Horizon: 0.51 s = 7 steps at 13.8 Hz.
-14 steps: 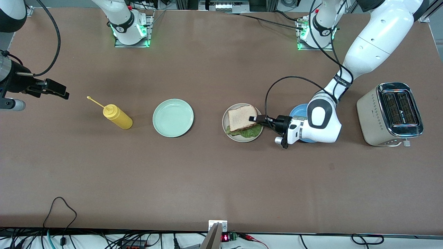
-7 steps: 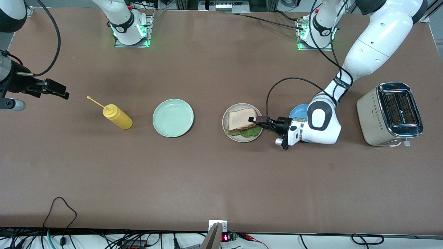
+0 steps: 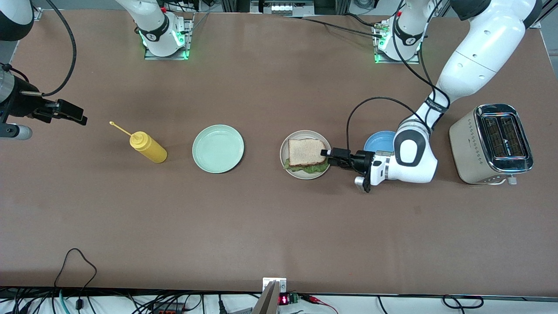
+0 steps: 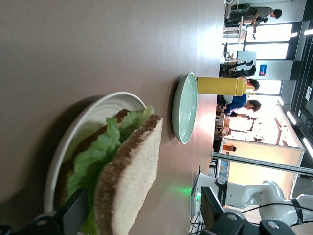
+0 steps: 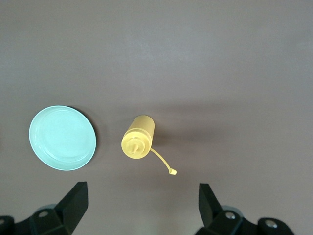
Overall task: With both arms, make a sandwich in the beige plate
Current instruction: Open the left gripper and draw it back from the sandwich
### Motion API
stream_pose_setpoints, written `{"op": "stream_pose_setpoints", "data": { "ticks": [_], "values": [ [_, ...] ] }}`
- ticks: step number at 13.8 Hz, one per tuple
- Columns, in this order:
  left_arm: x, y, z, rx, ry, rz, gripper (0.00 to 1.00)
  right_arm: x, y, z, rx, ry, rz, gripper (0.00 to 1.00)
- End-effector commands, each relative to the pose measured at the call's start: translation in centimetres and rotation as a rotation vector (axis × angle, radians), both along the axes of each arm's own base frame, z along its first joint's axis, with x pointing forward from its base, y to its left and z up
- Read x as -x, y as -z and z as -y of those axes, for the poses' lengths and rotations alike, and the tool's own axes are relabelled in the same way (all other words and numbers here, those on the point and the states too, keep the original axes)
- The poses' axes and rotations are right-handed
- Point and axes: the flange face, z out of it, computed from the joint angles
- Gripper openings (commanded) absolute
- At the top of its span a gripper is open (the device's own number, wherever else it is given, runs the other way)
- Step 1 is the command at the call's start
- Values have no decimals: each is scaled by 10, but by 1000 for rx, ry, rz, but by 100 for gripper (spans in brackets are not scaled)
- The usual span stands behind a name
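Note:
The sandwich (image 3: 306,152) lies on the beige plate (image 3: 304,175): a toasted bread slice on top, green lettuce poking out under it. My left gripper (image 3: 330,156) is open at the plate's rim, on the side toward the left arm's end. In the left wrist view the sandwich (image 4: 128,181) sits on the plate (image 4: 83,122), its edge between the spread fingers of the left gripper (image 4: 143,213), which do not pinch it. My right gripper (image 3: 78,117) waits open above the table at the right arm's end; in the right wrist view the right gripper (image 5: 142,205) holds nothing.
A mint green plate (image 3: 218,148) and a yellow squeeze bottle (image 3: 148,147) stand between the sandwich and the right arm's end. A blue plate (image 3: 378,141) lies partly under my left wrist. A toaster (image 3: 491,144) stands at the left arm's end.
My left gripper has opened and let go of the top bread slice, which now lies flat on the lettuce. It has drawn back a little toward the left arm's end. The right arm stayed still.

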Motion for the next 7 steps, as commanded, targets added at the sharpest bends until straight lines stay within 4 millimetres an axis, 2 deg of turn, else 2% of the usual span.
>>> {"op": "stream_pose_setpoints", "data": {
  "ticks": [1, 7],
  "values": [
    [-8, -3, -20, 34, -25, 11, 100, 6, -2, 0, -12, 1, 0, 100],
    [-10, -12, -41, 41, -43, -22, 100, 7, -3, 0, -10, -1, -2, 100]
  ]
}}
